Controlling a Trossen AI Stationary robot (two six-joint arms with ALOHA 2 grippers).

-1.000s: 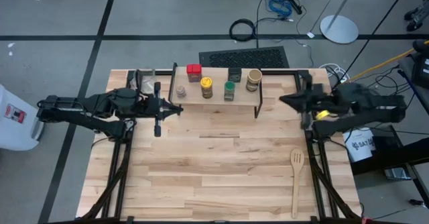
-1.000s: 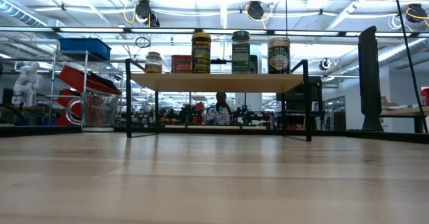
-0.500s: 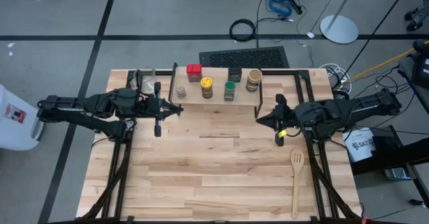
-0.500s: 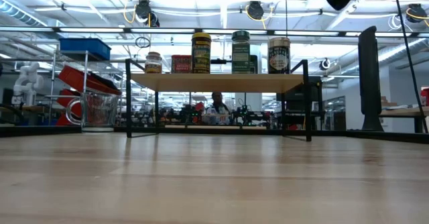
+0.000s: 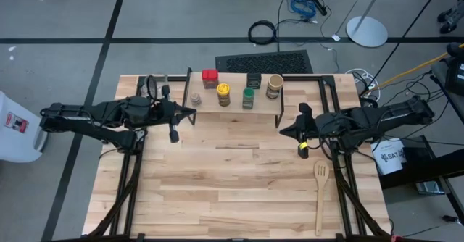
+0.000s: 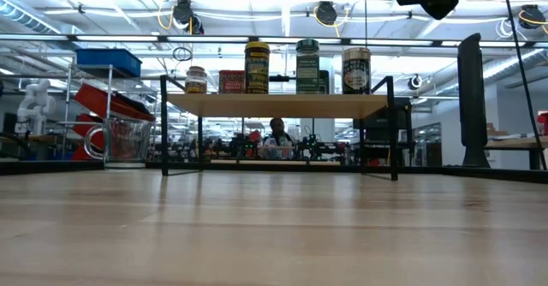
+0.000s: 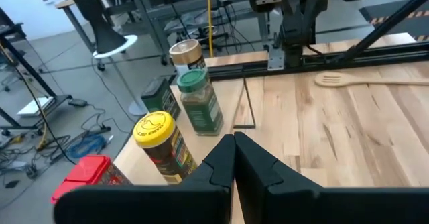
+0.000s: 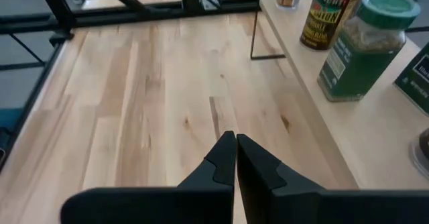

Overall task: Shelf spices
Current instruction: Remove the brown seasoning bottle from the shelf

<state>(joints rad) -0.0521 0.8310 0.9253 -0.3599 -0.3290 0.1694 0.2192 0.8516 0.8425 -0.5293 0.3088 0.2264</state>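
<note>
A wide wooden desk [image 5: 239,184] filled the middle of the room, with 2 dark robot arms reaching in over it, 1 from each side. Toward the desk's far edge stood the shelf [image 5: 232,97], a low rack with a pale plank top on thin black legs. All 6 spices sat on that plank, spread along it. The taller tan cylindrical jar [image 5: 274,86] stood nearest the right end, with the dark tin [image 5: 253,81] beside it at the back. The green-lidded jar [image 5: 248,98] and the yellow jar [image 5: 223,94] stood near the middle. The red square tin [image 5: 209,76] sat at the back, and the tiny brown jar [image 5: 196,98] sat nearest the left end.

The left claw [image 5: 193,112] hovered just off the shelf's left end, its 2 fingers pressed together and holding nothing. The right claw [image 5: 283,131] hung by the shelf's front right leg, likewise fully closed and empty. A clear glass cup [image 5: 156,88] stood behind the left arm. A wooden spatula [image 5: 320,195] lay on the desk near its right front, well apart from the shelf.
</note>
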